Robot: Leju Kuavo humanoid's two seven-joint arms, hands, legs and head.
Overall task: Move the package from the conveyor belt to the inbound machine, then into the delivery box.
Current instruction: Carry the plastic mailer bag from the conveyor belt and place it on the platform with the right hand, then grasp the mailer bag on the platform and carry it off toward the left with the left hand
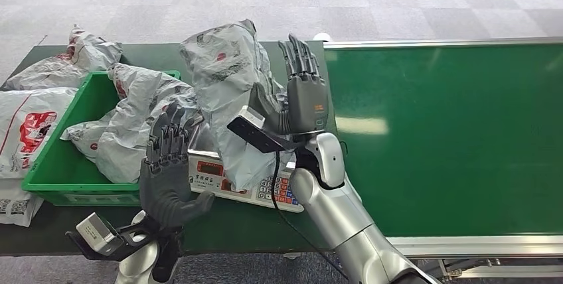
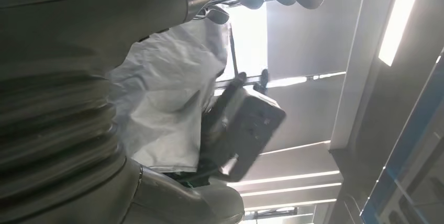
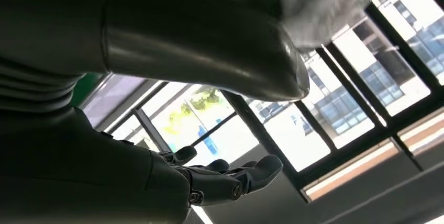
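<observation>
- Package (image 1: 226,91): a crumpled grey bag standing upright on the scale (image 1: 239,188), between both hands.
- Right hand (image 1: 299,95): fingers straight and spread, thumb against the package's right side.
- Left hand (image 1: 169,164): fingers apart, holding nothing, just beside the package's left side.
- Green bin (image 1: 56,158) adjoins on the left; conveyor belt (image 1: 451,131) lies bare to the right.

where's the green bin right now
In the head view, the green bin sits at the table's left end, left of the scale, with a grey package draped over it.
</observation>
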